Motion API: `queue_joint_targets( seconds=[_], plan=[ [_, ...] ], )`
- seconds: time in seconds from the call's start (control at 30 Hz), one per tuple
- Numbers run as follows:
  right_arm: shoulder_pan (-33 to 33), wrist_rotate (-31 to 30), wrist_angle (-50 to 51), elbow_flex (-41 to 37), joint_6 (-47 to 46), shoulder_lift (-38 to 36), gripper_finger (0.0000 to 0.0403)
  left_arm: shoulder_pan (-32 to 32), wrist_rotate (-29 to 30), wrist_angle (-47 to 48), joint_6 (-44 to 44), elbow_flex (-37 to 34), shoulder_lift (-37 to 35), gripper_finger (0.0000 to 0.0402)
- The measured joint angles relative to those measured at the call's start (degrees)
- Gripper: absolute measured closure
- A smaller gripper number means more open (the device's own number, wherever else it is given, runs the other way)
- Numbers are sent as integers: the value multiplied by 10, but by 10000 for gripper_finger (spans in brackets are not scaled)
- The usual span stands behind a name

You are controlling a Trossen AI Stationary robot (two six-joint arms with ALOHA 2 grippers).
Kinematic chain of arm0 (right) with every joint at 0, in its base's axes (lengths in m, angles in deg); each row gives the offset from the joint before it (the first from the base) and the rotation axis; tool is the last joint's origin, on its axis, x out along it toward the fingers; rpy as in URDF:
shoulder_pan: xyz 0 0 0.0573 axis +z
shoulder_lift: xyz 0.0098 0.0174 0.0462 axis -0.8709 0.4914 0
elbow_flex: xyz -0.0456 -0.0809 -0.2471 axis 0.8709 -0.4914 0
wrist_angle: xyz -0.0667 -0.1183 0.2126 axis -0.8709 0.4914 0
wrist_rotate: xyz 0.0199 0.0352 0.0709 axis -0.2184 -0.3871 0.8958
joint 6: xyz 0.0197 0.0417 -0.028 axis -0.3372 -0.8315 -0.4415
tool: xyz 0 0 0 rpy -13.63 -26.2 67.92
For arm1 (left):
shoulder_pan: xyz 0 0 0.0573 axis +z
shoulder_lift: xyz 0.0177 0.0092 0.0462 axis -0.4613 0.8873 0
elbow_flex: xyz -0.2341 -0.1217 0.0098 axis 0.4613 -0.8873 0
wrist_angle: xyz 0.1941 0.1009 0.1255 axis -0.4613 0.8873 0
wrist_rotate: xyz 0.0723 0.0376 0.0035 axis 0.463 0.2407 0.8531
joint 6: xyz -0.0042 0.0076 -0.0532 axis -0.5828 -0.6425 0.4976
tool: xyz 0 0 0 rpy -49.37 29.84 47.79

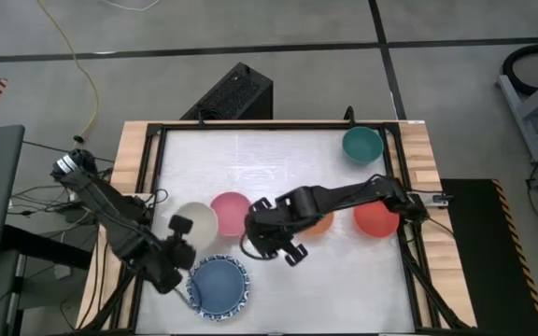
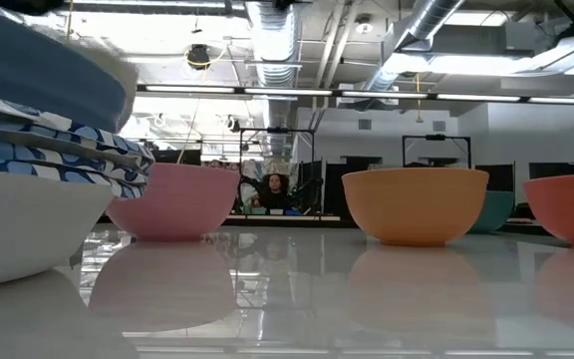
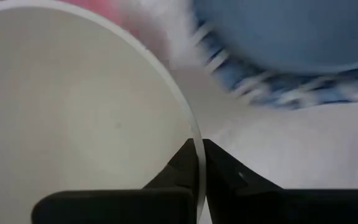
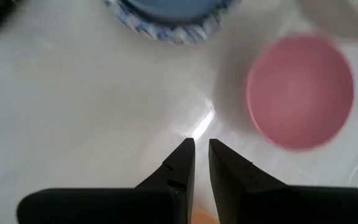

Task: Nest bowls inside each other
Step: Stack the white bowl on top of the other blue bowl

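My left gripper [image 1: 177, 233] is shut on a cream bowl [image 1: 199, 219] at the table's left, just beside a pink bowl [image 1: 230, 213]. Toward the near edge stands a stack of white, blue-rimmed bowls with a plain blue bowl [image 1: 220, 285] on top. My right gripper [image 4: 202, 146] hovers over bare table between the pink bowl [image 4: 300, 90] and the orange bowl, its fingers a narrow gap apart with nothing between them. An orange bowl [image 2: 417, 204] sits partly under the right arm. A red bowl [image 1: 376, 219] and a teal bowl [image 1: 362, 145] stand farther right. My left gripper pinches the cream bowl's rim [image 3: 194, 127], with one finger inside the bowl and one outside. The fingers come from above, slanting down, on the bowl's left side. The bowl stays mouth up in the hold; its foot is clear of the table.
The table's wooden side rails and black frame [image 1: 148, 159] border the white top. A black box [image 1: 236, 93] stands beyond the far edge. Bare tabletop lies at the far middle and at the near right.
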Motion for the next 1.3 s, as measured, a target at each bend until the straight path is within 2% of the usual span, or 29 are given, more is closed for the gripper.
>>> queue_joint_targets(
  seconds=[0.2,0.37,0.57,0.73,0.93,1.07,1.3],
  plan=[
    [32,1,-38,0,21,-22,334,-16,18,-33,-126,71,0,401],
    [50,0,-85,0,58,-23,334,-16,2,-88,-231,80,0,401],
    [71,-28,-116,2,81,-23,334,-19,-16,-108,-279,80,0,401],
    [87,-46,-149,1,184,-23,334,-23,-36,-159,-370,80,0,401],
    [95,-52,-185,2,209,-24,330,-10,-62,-137,-396,91,1,401],
    [94,-50,-202,2,212,-25,295,6,-98,-122,-427,106,1,401],
    [84,-47,-220,2,217,-22,199,50,-149,-82,-453,131,0,401]
  ],
)
